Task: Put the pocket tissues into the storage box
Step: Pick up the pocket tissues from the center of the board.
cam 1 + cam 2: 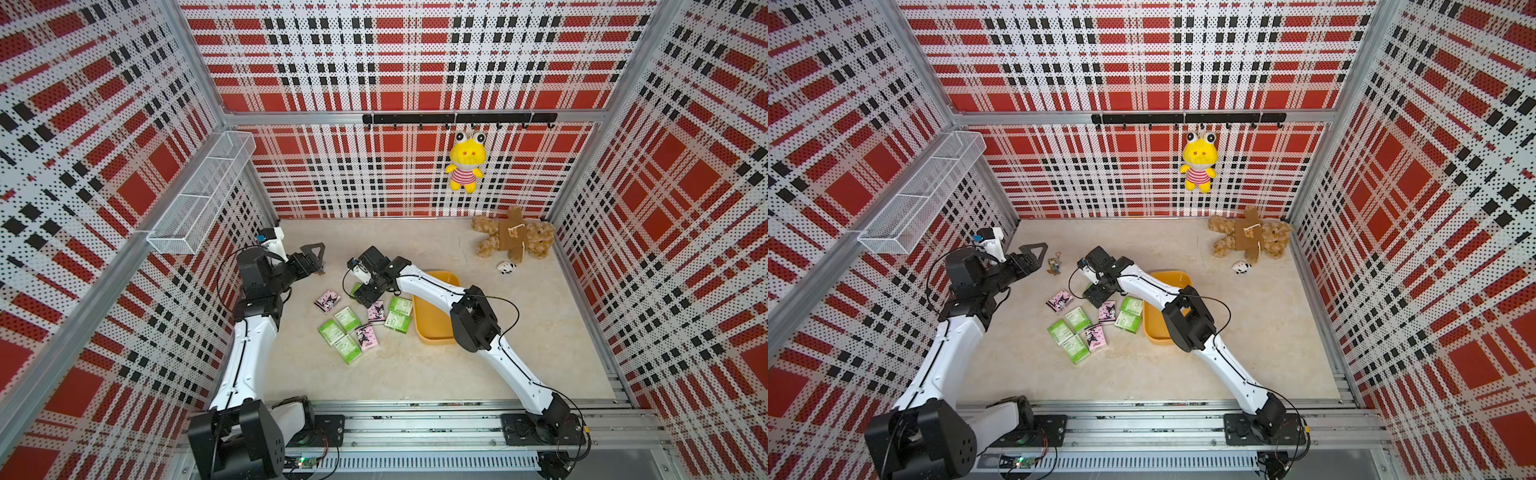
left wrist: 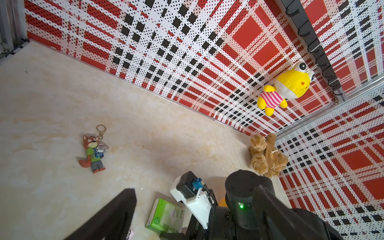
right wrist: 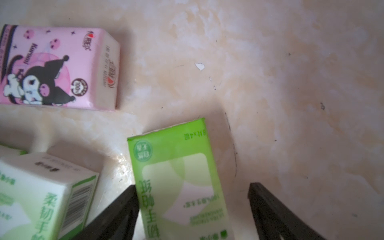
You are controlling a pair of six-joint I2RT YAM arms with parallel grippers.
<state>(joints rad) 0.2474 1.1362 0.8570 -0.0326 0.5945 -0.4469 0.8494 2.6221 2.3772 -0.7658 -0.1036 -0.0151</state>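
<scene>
Grasping step — right hand [image 3: 192,186], jaws parted and empty, straddles a soft green-and-white tissue pack [image 3: 176,166]; next it must close, lift, carry to the shallow yellow-orange plastic box [image 1: 430,320].

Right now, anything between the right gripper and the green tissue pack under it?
Nothing visible. The green pack lies between the fingers of the open right gripper, one finger at its edge, a gap beside the other.
</scene>
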